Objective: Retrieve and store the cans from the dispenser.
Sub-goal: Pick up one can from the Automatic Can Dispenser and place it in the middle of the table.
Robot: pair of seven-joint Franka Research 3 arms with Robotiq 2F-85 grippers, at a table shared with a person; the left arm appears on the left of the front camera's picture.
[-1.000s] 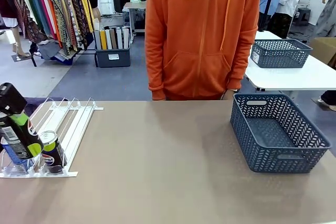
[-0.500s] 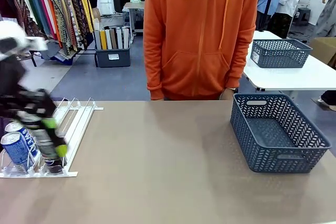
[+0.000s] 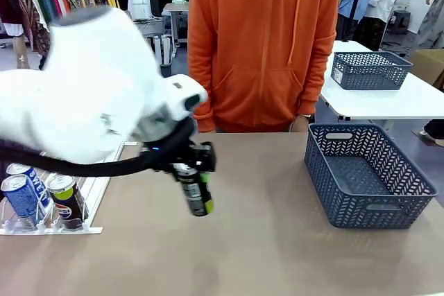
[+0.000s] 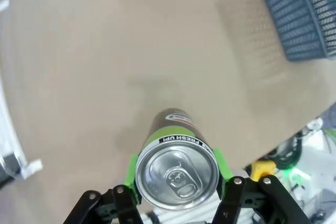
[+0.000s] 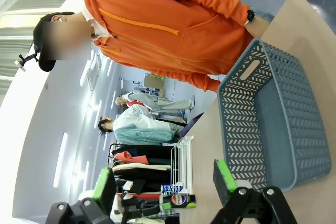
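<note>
Black can (image 4: 177, 169) pinched in the left gripper (image 3: 199, 195).
The grey-blue basket (image 3: 322, 171) lies at three o'clock from it; the can's long axis stands nearly upright.

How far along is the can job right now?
Done: nothing stored; the basket looks empty. In hand: the left gripper holds one black can above the table, between dispenser and basket. Left: three cans sit in the dispenser, two blue, one black.
</note>
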